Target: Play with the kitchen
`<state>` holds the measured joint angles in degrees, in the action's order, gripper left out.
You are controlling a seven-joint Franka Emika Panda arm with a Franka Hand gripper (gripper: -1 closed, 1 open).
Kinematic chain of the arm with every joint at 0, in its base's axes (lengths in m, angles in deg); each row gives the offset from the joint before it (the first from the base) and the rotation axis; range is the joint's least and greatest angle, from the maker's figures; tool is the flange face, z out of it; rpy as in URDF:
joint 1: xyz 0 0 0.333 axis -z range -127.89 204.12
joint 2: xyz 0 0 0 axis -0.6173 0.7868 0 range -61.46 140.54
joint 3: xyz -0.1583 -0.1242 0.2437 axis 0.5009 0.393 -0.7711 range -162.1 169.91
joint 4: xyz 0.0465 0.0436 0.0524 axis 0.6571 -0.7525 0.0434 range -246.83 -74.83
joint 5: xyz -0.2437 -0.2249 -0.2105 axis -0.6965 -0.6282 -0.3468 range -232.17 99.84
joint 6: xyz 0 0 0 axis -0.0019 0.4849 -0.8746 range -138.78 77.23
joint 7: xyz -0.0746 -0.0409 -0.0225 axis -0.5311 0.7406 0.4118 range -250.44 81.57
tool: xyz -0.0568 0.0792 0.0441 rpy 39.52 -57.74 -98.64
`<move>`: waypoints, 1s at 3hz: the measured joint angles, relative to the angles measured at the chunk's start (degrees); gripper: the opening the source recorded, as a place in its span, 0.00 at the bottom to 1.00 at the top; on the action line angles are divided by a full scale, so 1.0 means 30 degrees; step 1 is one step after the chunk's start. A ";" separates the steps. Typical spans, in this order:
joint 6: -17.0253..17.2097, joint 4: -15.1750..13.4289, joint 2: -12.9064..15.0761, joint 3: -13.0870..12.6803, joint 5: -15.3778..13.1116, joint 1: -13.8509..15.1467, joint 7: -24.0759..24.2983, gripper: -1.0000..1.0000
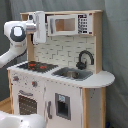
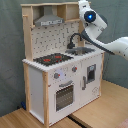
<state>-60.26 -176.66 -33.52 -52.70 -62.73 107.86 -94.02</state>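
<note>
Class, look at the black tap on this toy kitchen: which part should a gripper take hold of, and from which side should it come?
Probably the upright stem of the tap, just below the arch, which is a slim round post standing clear above the sink. Come from the open front, over the counter, since the tiled back panel closes off the rear, with the jaws either side of the stem.

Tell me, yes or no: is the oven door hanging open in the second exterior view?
No, the oven door sits flush and upright in the front of the kitchen, below the hob.

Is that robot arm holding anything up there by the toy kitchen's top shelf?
It cannot be told. The gripper sits up at the kitchen's top shelf, beside the microwave, but whether it has hold of anything does not show.
</note>
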 joint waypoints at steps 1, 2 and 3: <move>-0.1176 -0.1308 -0.0003 0.0192 -0.0003 -0.0842 -0.0276 0.00; -0.1905 -0.1358 -0.0013 -0.0180 -0.0002 -0.1256 -0.0344 0.00; -0.1929 -0.1335 -0.0013 -0.0206 -0.0002 -0.1256 -0.0344 1.00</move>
<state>-66.05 -180.67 -33.56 -53.31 -62.73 104.09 -95.05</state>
